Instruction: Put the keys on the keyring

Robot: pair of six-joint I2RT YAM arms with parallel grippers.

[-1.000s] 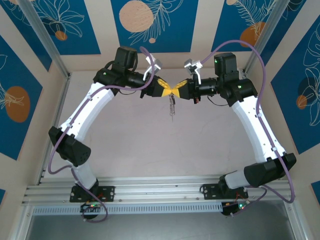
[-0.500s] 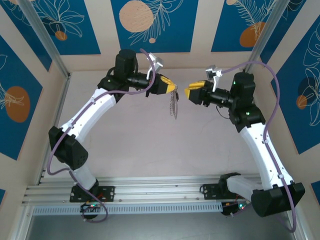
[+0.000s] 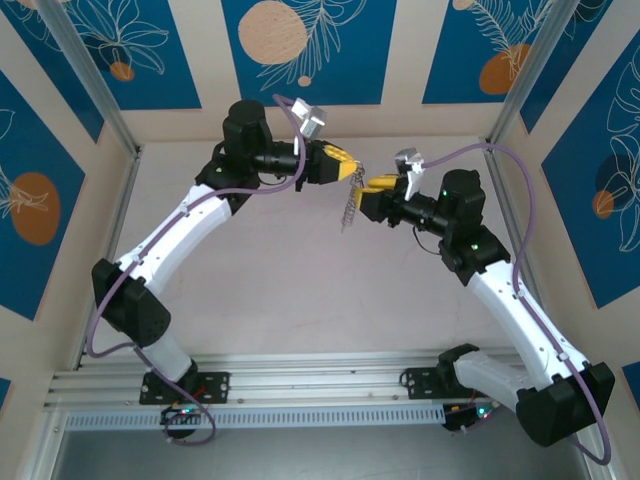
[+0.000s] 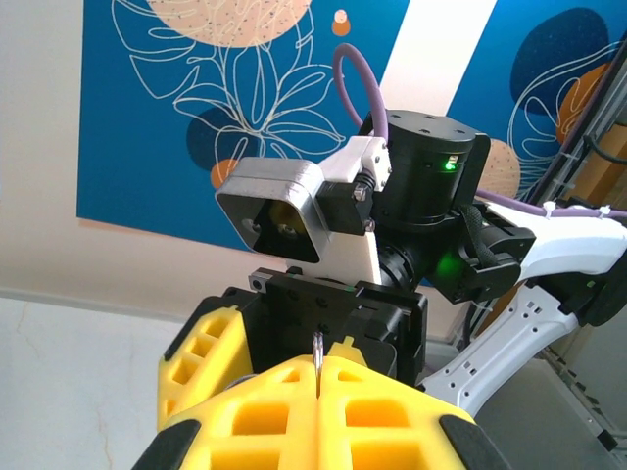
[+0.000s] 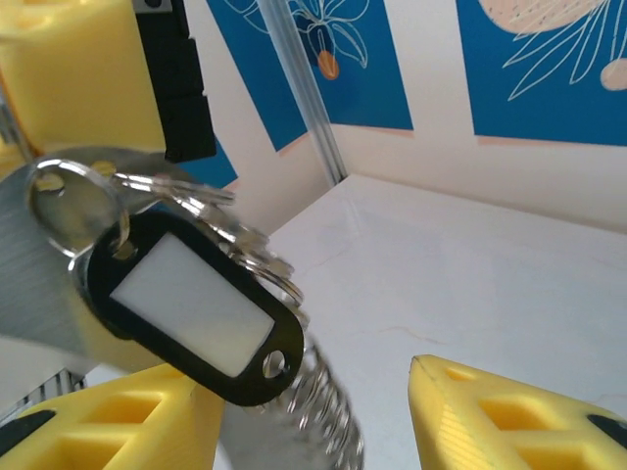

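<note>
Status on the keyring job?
Left gripper shut on silvery metal keyring with black oval tag, hanging above table. Right gripper open, close beside it. Keyring dangles between them.

From the top camera I get the keyring (image 3: 348, 205) as a dangling sliver, too small to sort its parts. On the right wrist feed the silvery pieces (image 5: 315, 394) under the black tag (image 5: 196, 311) blur and run off the bottom edge. The left gripper (image 4: 319, 377) is cropped at the bottom of its feed, pads hiding all but a thin metal edge (image 4: 316, 349).
</note>
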